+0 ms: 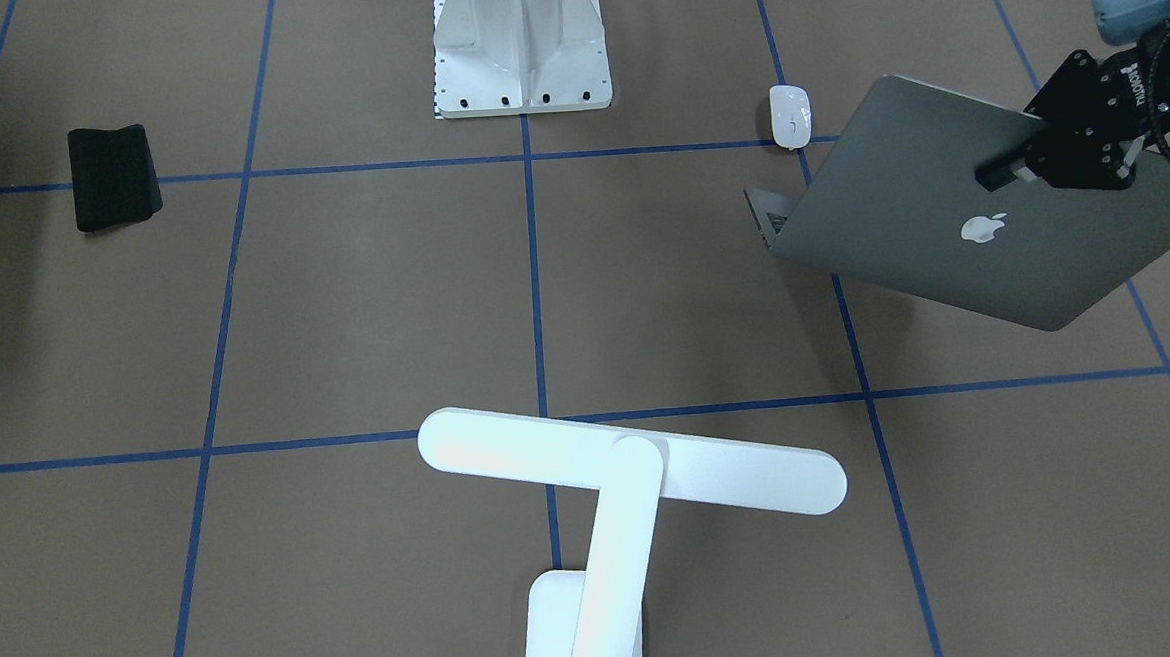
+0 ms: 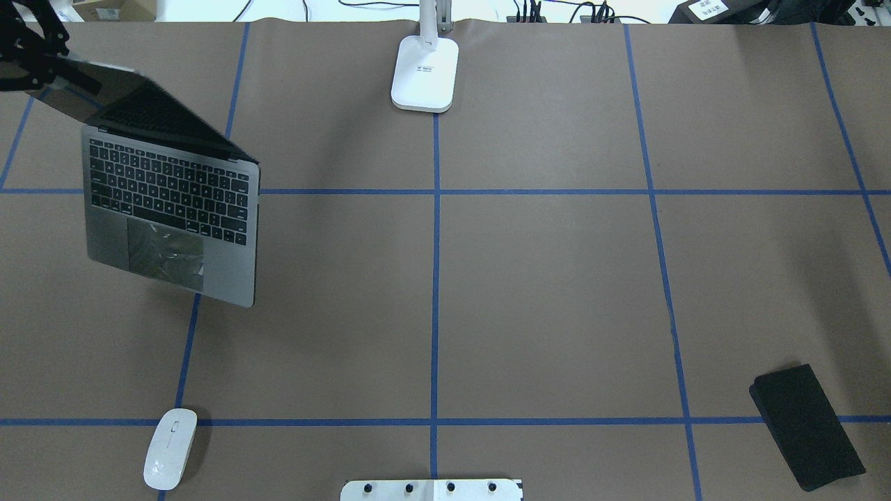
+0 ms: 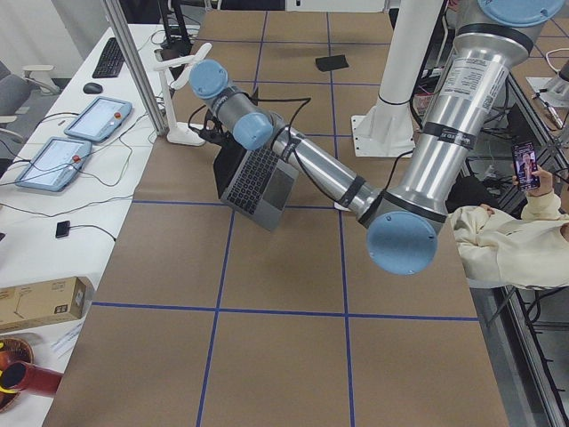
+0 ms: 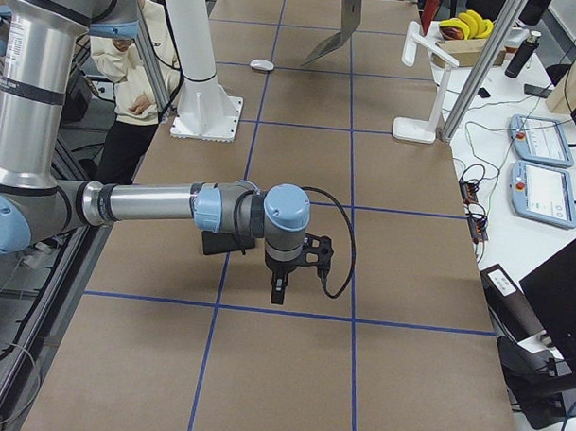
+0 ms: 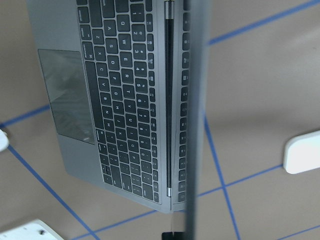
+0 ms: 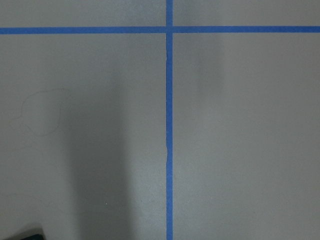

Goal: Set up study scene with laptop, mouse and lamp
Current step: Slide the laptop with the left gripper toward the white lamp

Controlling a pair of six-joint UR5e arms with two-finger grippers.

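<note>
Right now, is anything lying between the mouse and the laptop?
Nothing: in the overhead view, only bare brown table with a blue tape line separates the mouse from the laptop.

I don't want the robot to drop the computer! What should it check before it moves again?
1. Left gripper has hold of the laptop: ok, it is clamped on the lid's top edge.
2. Laptop is open: ok, the keys and trackpad show.
3. Laptop's base sits flat on the table: no, it hangs tilted in the air.
4. Mouse is out of the laptop's way: ok, it lies apart, nearer the robot.
5. Lamp is standing and not touching the laptop: ok.
6. Right gripper is far from the laptop: ok. Whether it is open or shut: cannot tell.
</note>
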